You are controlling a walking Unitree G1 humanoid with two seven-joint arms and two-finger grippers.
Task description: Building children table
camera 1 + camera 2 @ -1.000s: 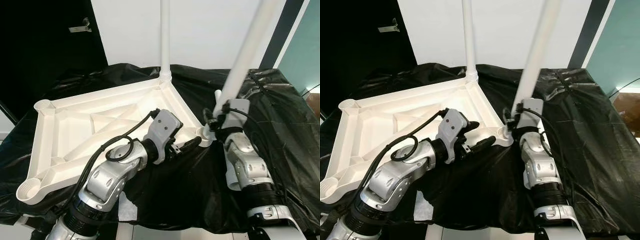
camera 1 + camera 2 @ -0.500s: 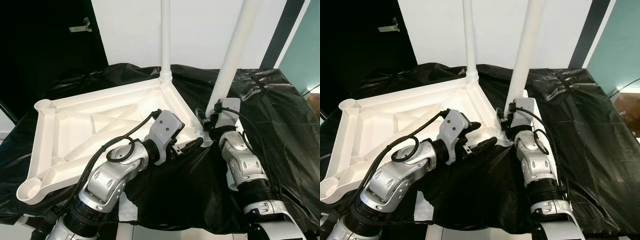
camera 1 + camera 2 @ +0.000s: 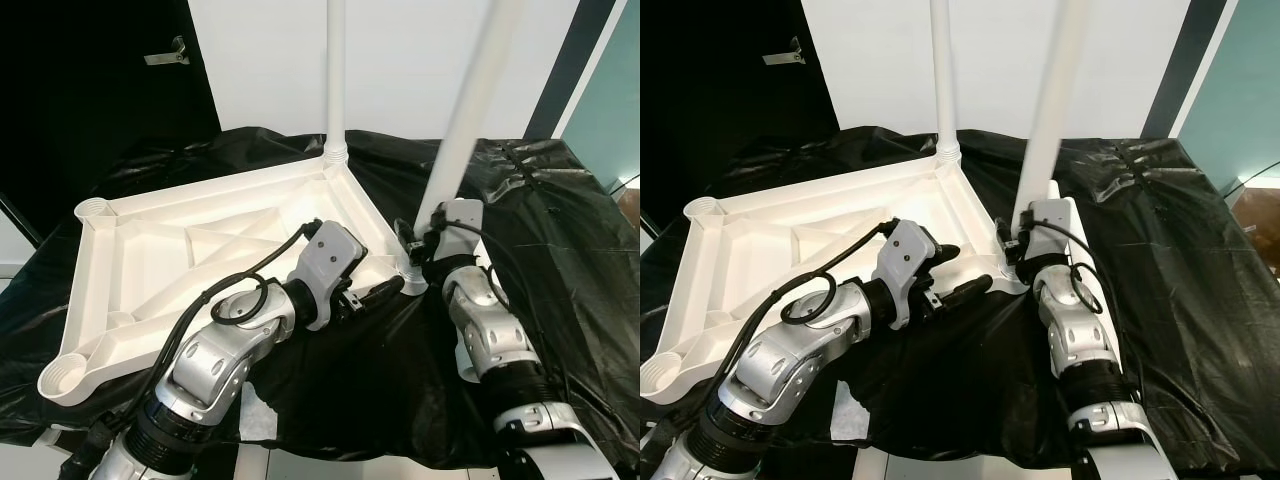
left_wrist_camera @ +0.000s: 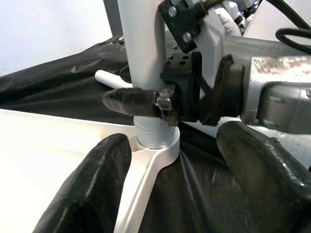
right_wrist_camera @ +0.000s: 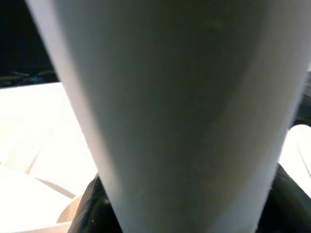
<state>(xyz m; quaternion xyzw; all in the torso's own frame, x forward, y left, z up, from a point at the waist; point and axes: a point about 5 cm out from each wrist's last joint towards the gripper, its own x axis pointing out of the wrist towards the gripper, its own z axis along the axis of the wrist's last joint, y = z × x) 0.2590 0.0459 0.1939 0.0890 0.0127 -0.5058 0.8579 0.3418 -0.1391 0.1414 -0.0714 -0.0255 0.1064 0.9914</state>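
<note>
An upturned tabletop lies on the sheet, legs upright in two corners.

Head cams look down at tabletop; wrist cams sit close on shared leg.

A white wall stands behind the table draped in crinkled black plastic, with a dark door beside it and a teal panel opposite.

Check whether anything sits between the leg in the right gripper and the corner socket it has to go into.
Nothing visible does. The right gripper holds the white leg low on its shaft, and the leg's threaded end already sits in the corner socket of the overturned tabletop. The left gripper straddles that corner, fingers open, beside the socket rather than across it.
</note>
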